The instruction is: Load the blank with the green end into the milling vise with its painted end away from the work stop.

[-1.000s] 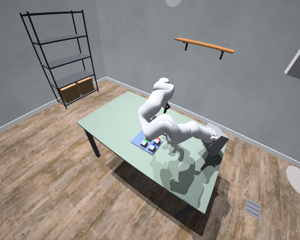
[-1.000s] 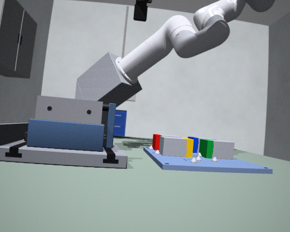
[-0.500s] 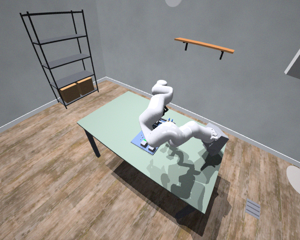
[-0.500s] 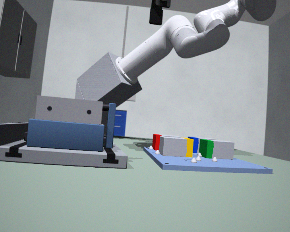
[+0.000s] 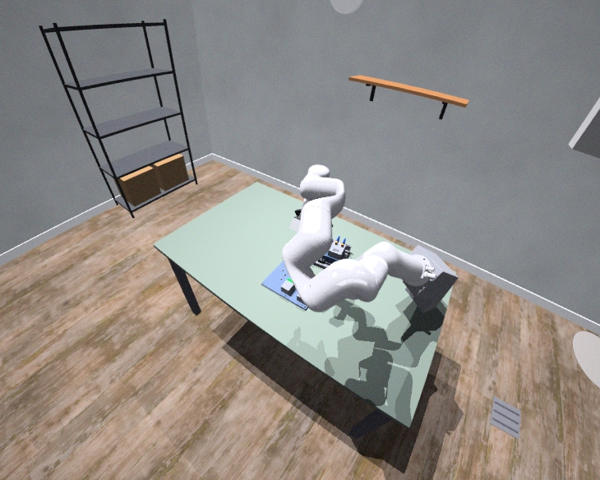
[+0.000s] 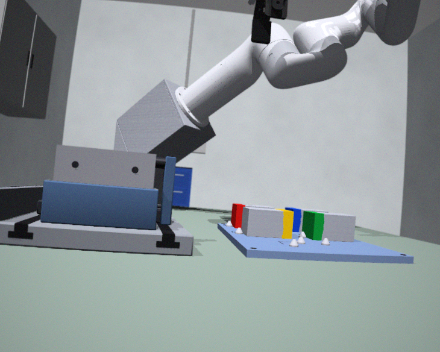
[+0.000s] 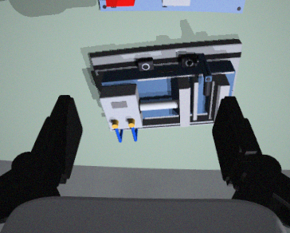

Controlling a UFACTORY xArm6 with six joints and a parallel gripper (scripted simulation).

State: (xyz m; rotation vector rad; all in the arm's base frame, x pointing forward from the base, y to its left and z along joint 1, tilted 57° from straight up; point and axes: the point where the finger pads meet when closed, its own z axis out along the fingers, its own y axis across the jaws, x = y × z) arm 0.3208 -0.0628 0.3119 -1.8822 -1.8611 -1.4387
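Observation:
The blank with the green end [image 6: 328, 226] [image 5: 288, 285] lies flat on the blue infeed plate [image 6: 330, 253] [image 5: 271, 281], at its right side in the exterior view. It is out of the wrist view. The milling vise [image 6: 99, 203] [image 7: 164, 85] [image 5: 336, 249] stands left of the plate, with nothing between its jaws. Its jaw with the blue hoses [image 7: 119, 108] is at the lower left in the wrist view. My gripper [image 7: 146, 112] [image 6: 264, 22] is open and empty. It hangs high above the table, over the vise.
Blanks with a red end [image 6: 237, 215], a yellow end [image 6: 264, 222] and a blue end [image 6: 293, 214] lie on the infeed plate, with small white pins [image 6: 293, 243] beside them. The grey arm base box [image 6: 161, 120] [image 5: 432, 280] stands behind the vise.

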